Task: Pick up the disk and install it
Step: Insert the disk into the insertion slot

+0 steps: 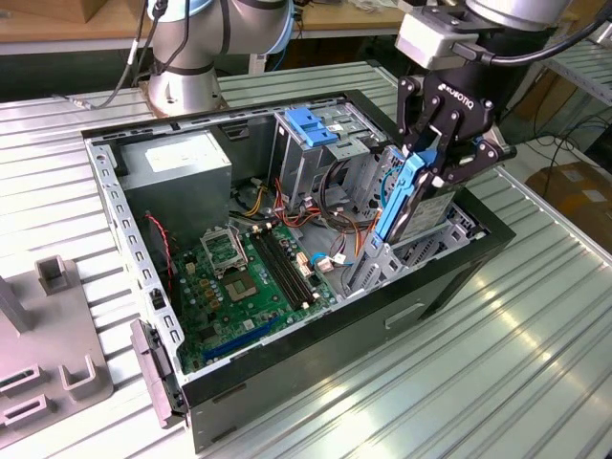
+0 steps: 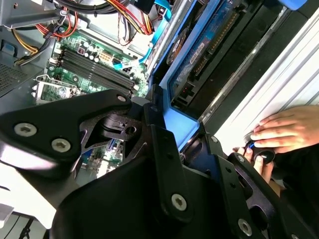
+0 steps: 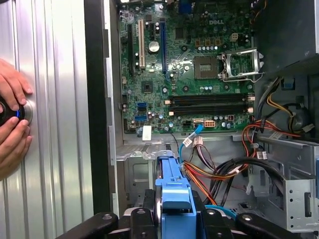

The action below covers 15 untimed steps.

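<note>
Where the open computer case (image 1: 316, 354) reaches the exterior view's right, we find the gripper (image 1: 435, 172) clamped on the disk (image 1: 427, 212). We note the disk held steeply tilted above the drive bay (image 1: 426, 251). Its long axis runs one o'clock to seven o'clock, lower end pointing down into the case. It sits at two o'clock from the motherboard (image 1: 249, 277).

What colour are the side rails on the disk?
Blue, on the disk, clearest in the first wrist view.
</note>
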Each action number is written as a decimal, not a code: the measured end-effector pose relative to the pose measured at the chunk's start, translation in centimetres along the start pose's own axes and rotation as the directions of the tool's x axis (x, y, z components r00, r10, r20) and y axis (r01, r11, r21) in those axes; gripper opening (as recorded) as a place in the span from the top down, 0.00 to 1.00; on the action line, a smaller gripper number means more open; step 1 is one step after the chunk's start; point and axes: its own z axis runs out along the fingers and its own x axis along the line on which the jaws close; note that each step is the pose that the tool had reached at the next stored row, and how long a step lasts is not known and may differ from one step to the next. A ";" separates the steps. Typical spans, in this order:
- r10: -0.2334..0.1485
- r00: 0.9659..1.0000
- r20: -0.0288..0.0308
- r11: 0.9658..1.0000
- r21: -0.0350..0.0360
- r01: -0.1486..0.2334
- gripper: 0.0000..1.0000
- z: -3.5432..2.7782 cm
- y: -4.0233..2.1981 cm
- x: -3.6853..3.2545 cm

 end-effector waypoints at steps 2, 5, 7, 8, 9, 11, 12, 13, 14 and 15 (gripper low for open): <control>0.000 1.000 0.000 1.000 0.000 0.000 0.63 0.18 0.00 -0.01; 0.000 1.000 0.000 1.000 0.000 0.000 0.63 0.44 0.00 -0.02; 0.000 1.000 0.000 1.000 0.000 0.000 0.63 0.73 0.00 -0.03; 0.000 1.000 0.000 1.000 0.000 0.000 0.63 0.89 0.00 -0.03; 0.000 1.000 0.000 1.000 0.000 0.000 0.63 0.98 0.00 -0.03; 0.000 1.000 0.000 1.000 0.000 0.000 0.63 1.22 0.00 -0.04; 0.000 1.000 0.000 1.000 0.000 0.000 0.63 1.33 0.00 -0.05; 0.000 1.000 0.000 1.000 0.000 0.000 0.63 1.47 0.00 -0.05; 0.000 1.000 0.000 1.000 0.000 0.000 0.63 1.57 0.00 -0.06; 0.000 1.000 0.000 1.000 0.000 0.000 0.63 1.71 -0.01 -0.06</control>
